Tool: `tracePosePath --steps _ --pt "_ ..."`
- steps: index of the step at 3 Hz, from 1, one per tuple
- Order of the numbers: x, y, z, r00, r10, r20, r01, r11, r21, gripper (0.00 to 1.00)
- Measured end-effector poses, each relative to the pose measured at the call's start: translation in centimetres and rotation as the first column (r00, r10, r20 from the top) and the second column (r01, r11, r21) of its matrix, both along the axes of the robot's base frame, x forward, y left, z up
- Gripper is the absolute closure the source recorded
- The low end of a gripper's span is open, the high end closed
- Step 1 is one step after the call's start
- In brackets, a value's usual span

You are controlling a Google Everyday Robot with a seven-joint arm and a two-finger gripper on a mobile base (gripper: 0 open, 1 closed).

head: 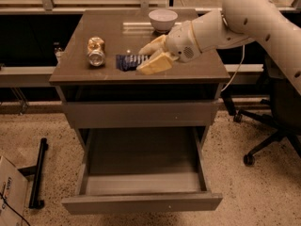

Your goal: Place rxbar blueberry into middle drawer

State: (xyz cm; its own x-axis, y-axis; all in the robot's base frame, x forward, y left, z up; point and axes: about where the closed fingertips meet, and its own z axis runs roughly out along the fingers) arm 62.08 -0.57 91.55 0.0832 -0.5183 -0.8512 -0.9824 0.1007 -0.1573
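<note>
The cream two-finger gripper reaches in from the upper right of the frame to the centre of the brown cabinet surface. Its jaws look closed on the right end of the rxbar blueberry, a small flat bar in a dark navy wrapper with pale lettering. The bar juts left from the jaws, lifted clear of the surface.

The middle drawer, a deep grey-brown box with tall side walls and a plain handleless front, stands pulled out at the bottom of the frame, well below the bar and nothing shows inside it.

The step in hand looks like the carry. A thin, slick wrapper pinched at one end could swivel or slip, so the grip should be firm and the motion smooth. The bar should be kept clear and brought out past the front edge of the surface. It should then go down in front of the closed grey upper drawer front and be let go low over the drawer floor.

The dented gold and silver drink can lies just left of the bar, and the round white bowl sits behind the gripper. A swing toward either could knock it.
</note>
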Motion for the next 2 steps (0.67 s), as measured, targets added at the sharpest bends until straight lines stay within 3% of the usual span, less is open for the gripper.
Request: tracePosePath --steps 1,2 --pt "-3.5 0.4 -2.7 0.9967 0.012 -0.080 -0.020 0.995 -0.100 1.00" --pt "-6.5 -0.6 -6.7 0.9852 -0.044 -0.166 0.025 0.993 -0.114 1.00"
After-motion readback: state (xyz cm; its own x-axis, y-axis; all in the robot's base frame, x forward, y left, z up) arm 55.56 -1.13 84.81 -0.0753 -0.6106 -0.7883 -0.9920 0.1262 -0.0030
